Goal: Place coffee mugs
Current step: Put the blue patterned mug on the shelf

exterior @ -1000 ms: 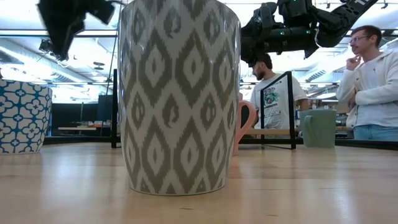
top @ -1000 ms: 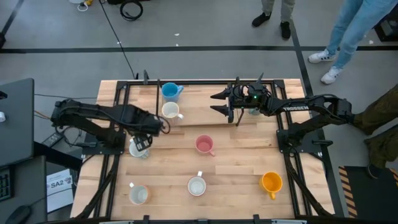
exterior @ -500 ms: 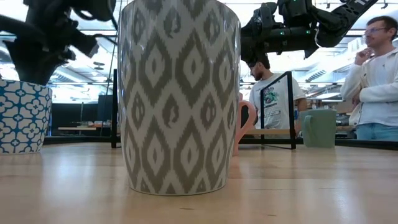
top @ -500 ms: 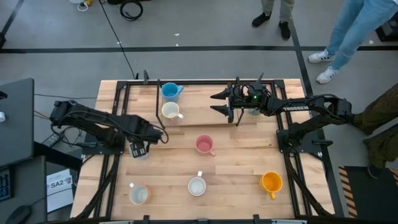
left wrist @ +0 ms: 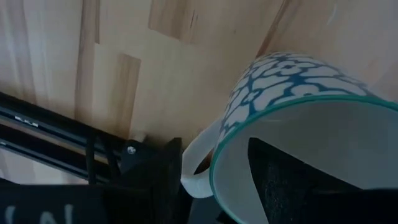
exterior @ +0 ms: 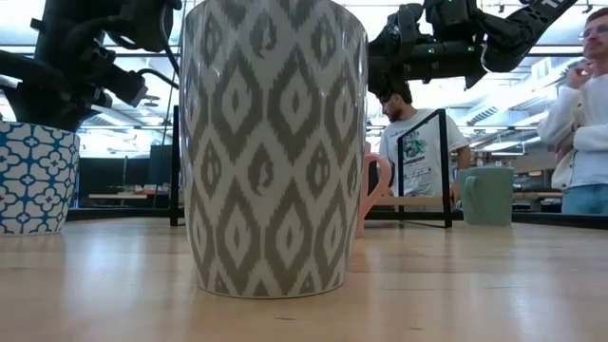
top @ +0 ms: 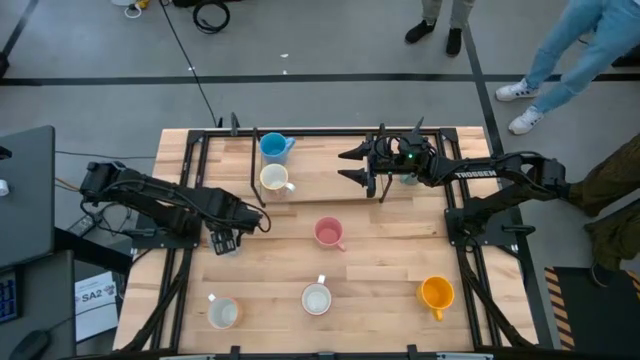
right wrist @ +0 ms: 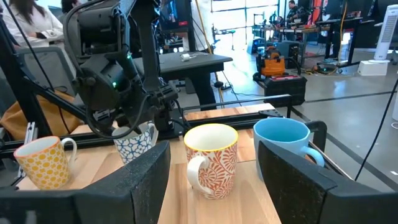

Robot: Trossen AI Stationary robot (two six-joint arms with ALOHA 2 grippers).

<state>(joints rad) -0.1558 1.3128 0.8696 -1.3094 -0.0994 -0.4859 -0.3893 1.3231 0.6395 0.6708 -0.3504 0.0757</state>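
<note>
My left gripper (top: 226, 240) is low over a white mug with a blue pattern (left wrist: 280, 87), which stands upright on the table near its left edge (exterior: 33, 176). It is open, one finger inside the mug and one outside. My right gripper (top: 358, 166) hangs open above the table's far middle and touches nothing. Standing apart on the table are a blue mug (top: 272, 146), a cream mug (top: 273, 178), a pink mug (top: 328, 232), a white mug (top: 316, 298), a pale mug (top: 222, 313) and an orange mug (top: 436, 293). A green mug (exterior: 486, 195) shows in the low view. My left gripper comes from above, pointing down. One finger (left wrist: 292, 177) is inside the blue-patterned mug and the other (left wrist: 163, 180) is outside, beside the handle (left wrist: 198, 177). I cannot tell whether either finger touches the wall. The mug stands on its base on the table.
A black metal frame (top: 200, 160) runs along the table's left, far and right edges. People stand beyond the far edge (exterior: 579, 133). Open wood lies between the pink mug and the near row of mugs.
My left gripper has moved toward the table's near edge and down over the blue-patterned mug, which it now covers in the high view. The mugs and my right arm have kept still.
</note>
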